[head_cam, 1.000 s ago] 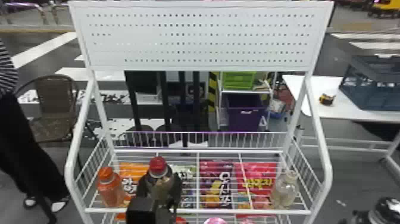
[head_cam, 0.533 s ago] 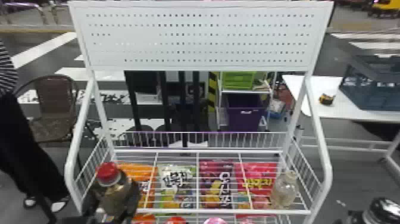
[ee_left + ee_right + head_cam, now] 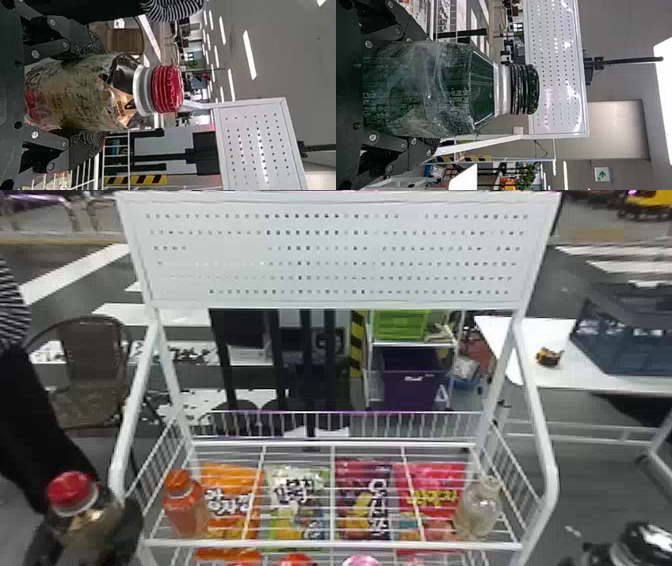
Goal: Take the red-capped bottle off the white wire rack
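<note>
Plainly, red-capped bottle (image 3: 84, 522) off rack (image 3: 330, 545).

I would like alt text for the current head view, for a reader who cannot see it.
The robot's left gripper holds a red-capped bottle outside a white wire rack, at lower left. An orange bottle and a clear bottle stand at its two ends; colourful snack bags show between them.

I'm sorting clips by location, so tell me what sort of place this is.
Probably an indoor test or demo hall: ceiling lights above, crosswalk-like floor stripes, and a white wire rack stocked with snack bags.
</note>
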You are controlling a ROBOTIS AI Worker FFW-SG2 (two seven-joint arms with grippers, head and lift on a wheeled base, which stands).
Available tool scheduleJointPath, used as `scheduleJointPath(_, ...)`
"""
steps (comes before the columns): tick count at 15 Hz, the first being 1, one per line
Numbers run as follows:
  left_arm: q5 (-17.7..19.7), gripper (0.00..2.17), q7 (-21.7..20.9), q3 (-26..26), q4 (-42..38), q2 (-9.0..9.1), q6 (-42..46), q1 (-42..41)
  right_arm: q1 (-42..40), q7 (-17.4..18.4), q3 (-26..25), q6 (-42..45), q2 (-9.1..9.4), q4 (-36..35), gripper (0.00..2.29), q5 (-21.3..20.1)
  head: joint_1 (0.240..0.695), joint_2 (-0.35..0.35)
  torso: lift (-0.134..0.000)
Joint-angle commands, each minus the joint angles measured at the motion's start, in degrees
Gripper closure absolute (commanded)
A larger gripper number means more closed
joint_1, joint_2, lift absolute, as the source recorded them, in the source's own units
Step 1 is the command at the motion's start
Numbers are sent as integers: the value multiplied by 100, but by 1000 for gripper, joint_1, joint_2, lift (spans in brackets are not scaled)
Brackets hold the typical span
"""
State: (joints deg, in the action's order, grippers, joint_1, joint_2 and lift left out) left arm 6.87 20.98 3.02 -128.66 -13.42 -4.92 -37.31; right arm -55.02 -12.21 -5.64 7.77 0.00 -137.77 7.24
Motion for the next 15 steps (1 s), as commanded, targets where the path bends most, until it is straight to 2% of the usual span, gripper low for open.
scheduleJointPath(1, 25, 1821, -32, 32, -36, 33, 39, -31, -17, -1, 28, 0, 5, -31, 1217, -12, 499, 0, 0)
scheduleJointPath(4, 16, 1821, -129, 15, -53, 112, 39, -5, -79, -1, 37, 35, 5, -31, 1217, -4, 499, 0, 0)
scheduleJointPath(15, 25, 1821, -155, 6, -212, 112, 39, -128, -202, -19, 28, 211, 5, -57, 1217, 14, 499, 0, 0)
